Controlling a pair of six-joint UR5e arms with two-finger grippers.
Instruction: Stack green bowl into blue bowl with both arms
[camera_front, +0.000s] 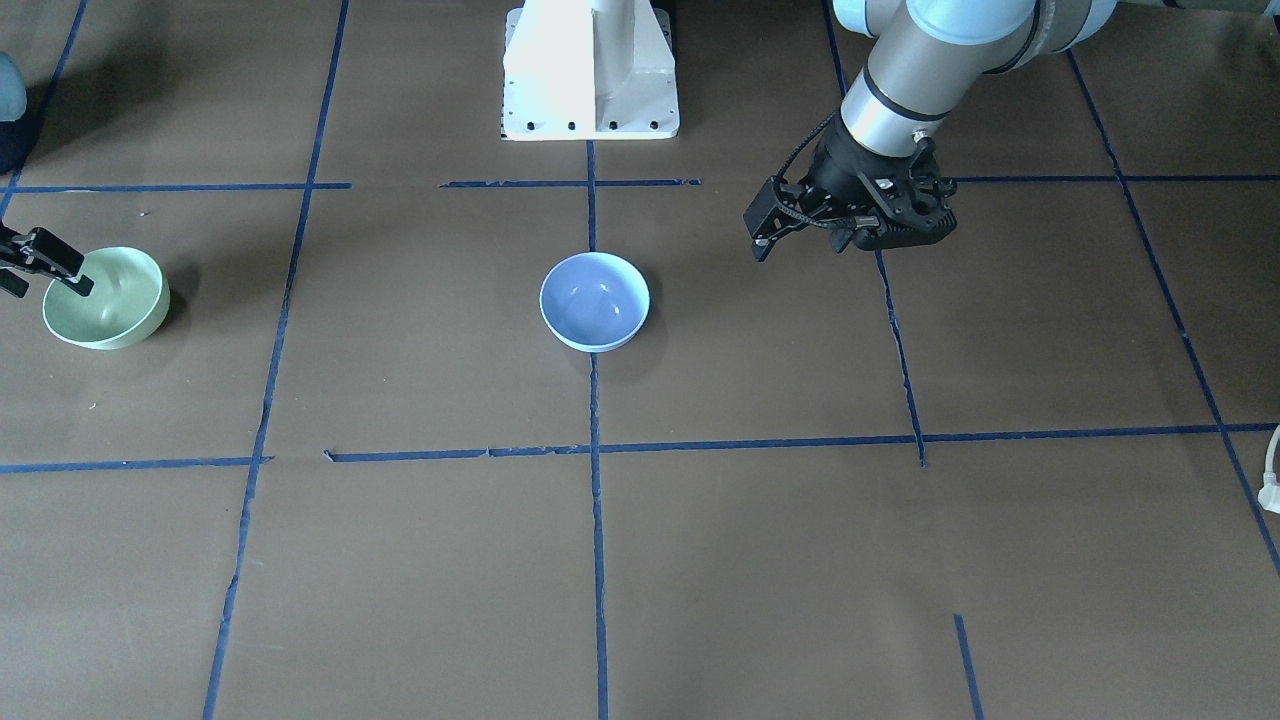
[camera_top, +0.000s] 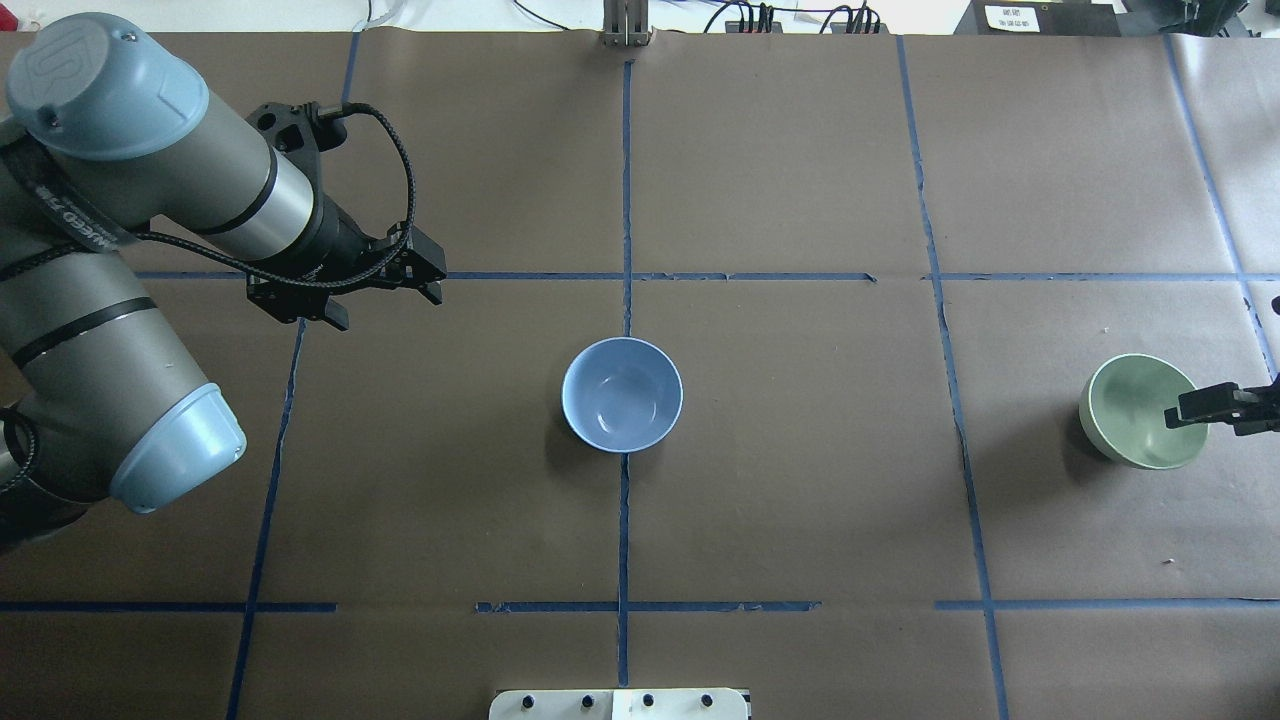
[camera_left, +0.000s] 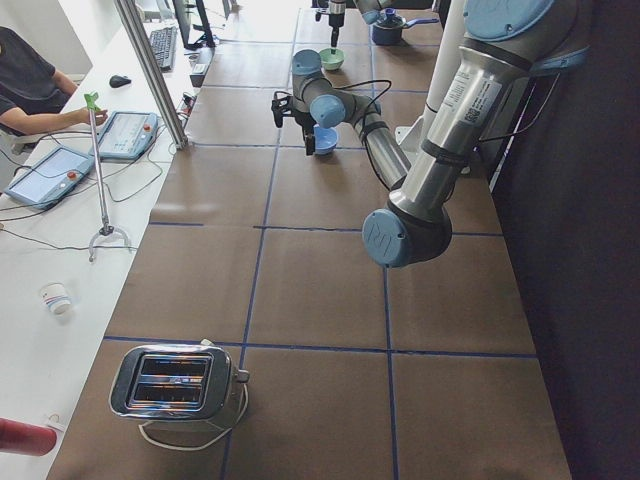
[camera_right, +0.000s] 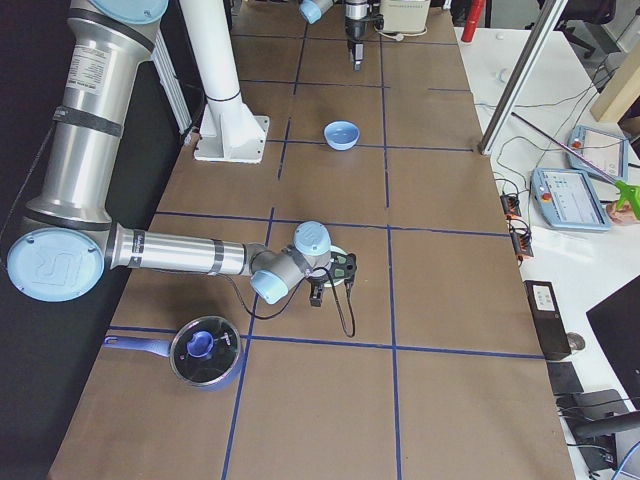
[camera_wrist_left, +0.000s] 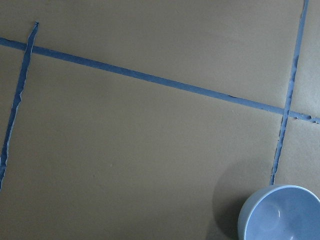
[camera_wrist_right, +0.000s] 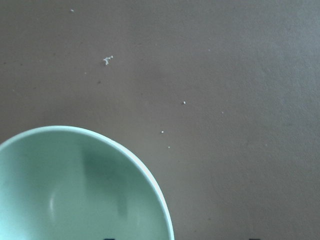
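The green bowl (camera_front: 105, 297) stands on the brown table at the robot's far right, and it also shows in the overhead view (camera_top: 1143, 411) and the right wrist view (camera_wrist_right: 75, 190). My right gripper (camera_front: 40, 272) (camera_top: 1215, 408) is open and straddles its rim, with one finger inside the bowl and one outside. The blue bowl (camera_front: 595, 300) (camera_top: 622, 394) stands upright and empty at the table's middle, and it shows in the corner of the left wrist view (camera_wrist_left: 282, 212). My left gripper (camera_front: 757, 232) (camera_top: 437, 280) hovers open and empty, well to the robot's left of the blue bowl.
The white pedestal base (camera_front: 590, 75) stands behind the blue bowl. Blue tape lines (camera_top: 625, 200) cross the table. A lidded pot (camera_right: 205, 350) sits near the right arm's elbow. A toaster (camera_left: 178, 380) stands at the far left end. An operator (camera_left: 25, 85) sits beside the table.
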